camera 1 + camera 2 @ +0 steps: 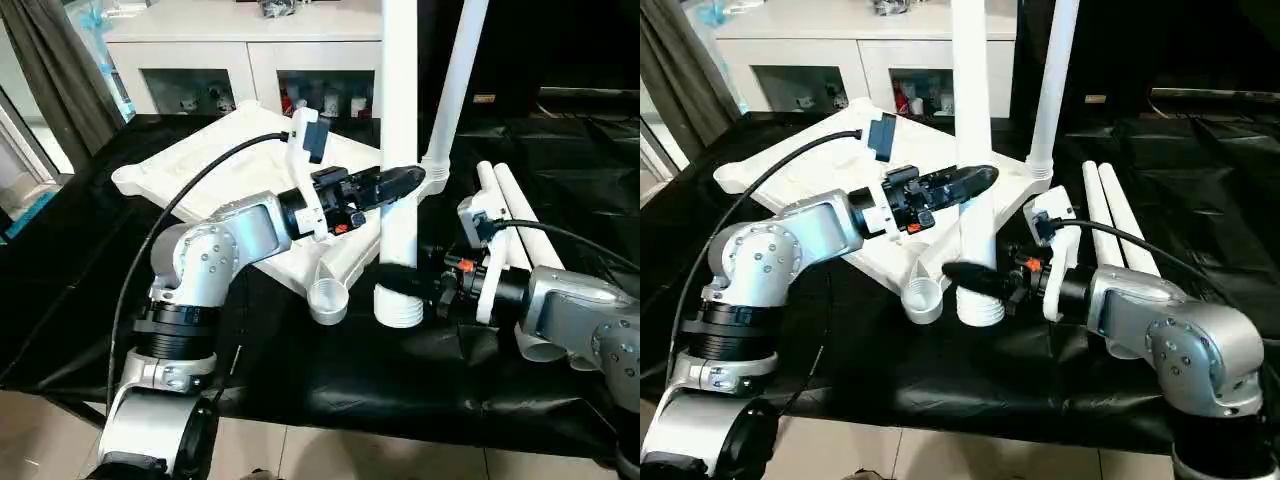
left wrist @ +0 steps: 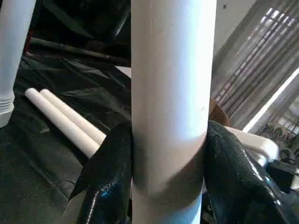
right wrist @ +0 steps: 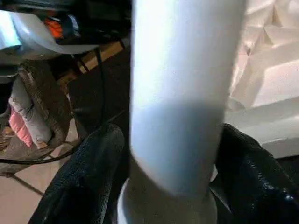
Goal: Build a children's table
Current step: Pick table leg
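The children's table is in parts. Its white tabletop (image 1: pixel 235 125) lies upside down on the black-covered bench. One white leg (image 1: pixel 458 70) stands in the right corner socket. My left gripper (image 1: pixel 405 182) is shut on a second leg (image 1: pixel 400 90) at mid-height and holds it upright. That leg's threaded end (image 1: pixel 400 305) is down by the bench, beside the near corner socket (image 1: pixel 328 298). My right gripper (image 1: pixel 975 275) is open around the leg's lower part, with a gap showing beside one finger (image 3: pixel 88 182). Two more legs (image 1: pixel 512 205) lie side by side behind my right wrist.
A white cabinet (image 1: pixel 200 60) with glass doors stands behind the bench. A grey curtain (image 1: pixel 60 70) hangs at the back left. The bench's front edge (image 1: pixel 350 420) drops to a tiled floor. Black cables run along both forearms.
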Tool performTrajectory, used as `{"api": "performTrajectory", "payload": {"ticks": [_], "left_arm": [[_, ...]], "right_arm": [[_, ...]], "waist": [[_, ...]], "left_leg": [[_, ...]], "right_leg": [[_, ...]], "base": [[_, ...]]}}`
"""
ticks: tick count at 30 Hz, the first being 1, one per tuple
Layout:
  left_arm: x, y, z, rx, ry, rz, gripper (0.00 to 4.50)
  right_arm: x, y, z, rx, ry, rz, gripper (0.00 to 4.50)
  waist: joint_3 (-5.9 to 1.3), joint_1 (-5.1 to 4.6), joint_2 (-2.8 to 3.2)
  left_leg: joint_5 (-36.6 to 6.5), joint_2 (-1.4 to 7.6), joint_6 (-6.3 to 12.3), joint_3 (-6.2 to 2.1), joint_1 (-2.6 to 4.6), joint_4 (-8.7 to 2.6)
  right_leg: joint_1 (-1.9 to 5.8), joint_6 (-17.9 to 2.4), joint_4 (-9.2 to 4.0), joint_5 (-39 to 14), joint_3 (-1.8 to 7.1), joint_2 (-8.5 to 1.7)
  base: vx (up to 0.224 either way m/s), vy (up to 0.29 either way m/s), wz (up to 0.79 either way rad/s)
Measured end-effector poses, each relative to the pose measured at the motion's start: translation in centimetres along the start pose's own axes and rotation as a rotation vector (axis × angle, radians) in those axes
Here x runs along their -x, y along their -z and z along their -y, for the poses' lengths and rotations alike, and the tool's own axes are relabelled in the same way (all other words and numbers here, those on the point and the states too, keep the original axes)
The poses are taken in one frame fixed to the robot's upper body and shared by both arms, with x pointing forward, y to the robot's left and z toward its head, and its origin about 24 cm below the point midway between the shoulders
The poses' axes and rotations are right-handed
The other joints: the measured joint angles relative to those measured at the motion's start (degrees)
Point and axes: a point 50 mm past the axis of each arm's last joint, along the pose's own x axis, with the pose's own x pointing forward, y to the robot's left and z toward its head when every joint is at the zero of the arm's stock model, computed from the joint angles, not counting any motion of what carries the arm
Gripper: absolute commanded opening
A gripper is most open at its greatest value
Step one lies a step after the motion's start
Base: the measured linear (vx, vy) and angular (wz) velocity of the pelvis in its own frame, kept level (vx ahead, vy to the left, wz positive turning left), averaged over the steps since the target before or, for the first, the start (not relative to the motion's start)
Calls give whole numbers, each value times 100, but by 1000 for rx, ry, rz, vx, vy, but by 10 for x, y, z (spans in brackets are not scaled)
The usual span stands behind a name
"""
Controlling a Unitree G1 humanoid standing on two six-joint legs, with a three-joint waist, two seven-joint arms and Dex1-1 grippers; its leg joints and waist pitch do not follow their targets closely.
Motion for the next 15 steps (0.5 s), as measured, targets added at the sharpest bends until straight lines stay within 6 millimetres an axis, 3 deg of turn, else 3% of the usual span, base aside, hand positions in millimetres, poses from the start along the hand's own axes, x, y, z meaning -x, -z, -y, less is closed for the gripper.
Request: {"api": "performTrajectory", "payload": {"ticks": [7, 15], "left_arm": [[4, -1, 2, -22, 4, 2, 188], [8, 0, 3, -28, 2, -2, 188]], "right_arm": [[-5, -9, 8, -51, -57, 12, 321], [-7, -6, 10, -116, -109, 2, 321]], "waist": [[1, 53, -98], [7, 128, -134]], "left_leg": [[-2, 1, 3, 3, -3, 0], [-1, 1, 3, 4, -3, 1]], "right_leg": [[-4, -2, 1, 1, 1, -1], [-4, -12, 2, 7, 1, -2]], "base": [[0, 0, 0], [0, 0, 0]]}}
